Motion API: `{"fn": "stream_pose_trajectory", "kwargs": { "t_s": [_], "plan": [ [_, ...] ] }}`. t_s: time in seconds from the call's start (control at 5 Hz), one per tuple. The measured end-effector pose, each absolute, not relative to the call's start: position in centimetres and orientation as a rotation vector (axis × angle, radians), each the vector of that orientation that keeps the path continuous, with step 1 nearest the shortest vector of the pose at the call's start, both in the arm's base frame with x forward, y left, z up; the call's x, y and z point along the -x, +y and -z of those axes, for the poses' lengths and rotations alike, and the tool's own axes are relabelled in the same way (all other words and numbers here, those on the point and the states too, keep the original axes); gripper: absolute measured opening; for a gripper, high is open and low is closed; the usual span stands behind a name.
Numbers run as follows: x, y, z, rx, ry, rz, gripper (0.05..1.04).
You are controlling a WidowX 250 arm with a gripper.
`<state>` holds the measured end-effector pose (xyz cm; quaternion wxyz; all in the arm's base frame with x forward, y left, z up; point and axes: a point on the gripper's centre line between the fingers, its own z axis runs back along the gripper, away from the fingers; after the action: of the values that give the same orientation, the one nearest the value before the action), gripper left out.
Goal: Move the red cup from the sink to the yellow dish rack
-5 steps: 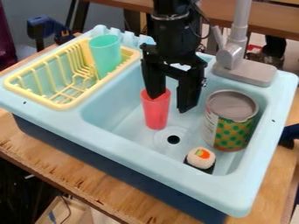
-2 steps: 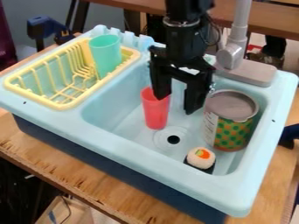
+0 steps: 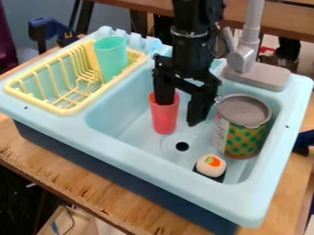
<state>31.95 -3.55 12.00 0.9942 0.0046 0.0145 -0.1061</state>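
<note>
So we've got the black gripper (image 3: 179, 114) right down at the red cup (image 3: 164, 120) in the toy sink (image 3: 171, 176), and it's open — the fingers stand well apart, nothing clamped between them as far as we can tell. The bit that matters is how they straddle the cup: one finger comes down at the mouth and looks to dip inside it, while the other hangs outside, on the side facing the big can (image 3: 241, 133). That puts the near wall of the cup roughly in the gap, though from this angle we can't tell if either finger is touching plastic. The cup sits upright on the basin floor, mouth up, long axis pretty much vertical, just beside the drain (image 3: 182, 146). There's only the one arm, so no debate about which is nearer. The can stands against the far side of the basin from the yellow rack (image 3: 70, 111), with a small sushi toy (image 3: 211, 166) close to its base. Over in the rack there's a green cup (image 3: 111, 59) — mouth up, leaning a little. As for labels, the can has a green-and-orange dotted wrap plus a pale panel of print, too small for us to read.
</note>
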Motion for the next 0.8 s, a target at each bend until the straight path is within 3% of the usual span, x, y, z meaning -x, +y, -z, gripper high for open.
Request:
{"fn": "stream_pose_trajectory", "kwargs": {
  "t_s": [0.2, 0.6, 0.8],
  "plan": [
    [-31.8, -3.6, -11.8, -0.005, 0.057, 0.211, 0.962],
    [-32.4, -2.2, -11.0, 0.005, 0.015, 0.160, 0.388],
    [-32.5, -2.4, -10.7, 0.013, 0.017, 0.155, 0.175]
  ]
}}
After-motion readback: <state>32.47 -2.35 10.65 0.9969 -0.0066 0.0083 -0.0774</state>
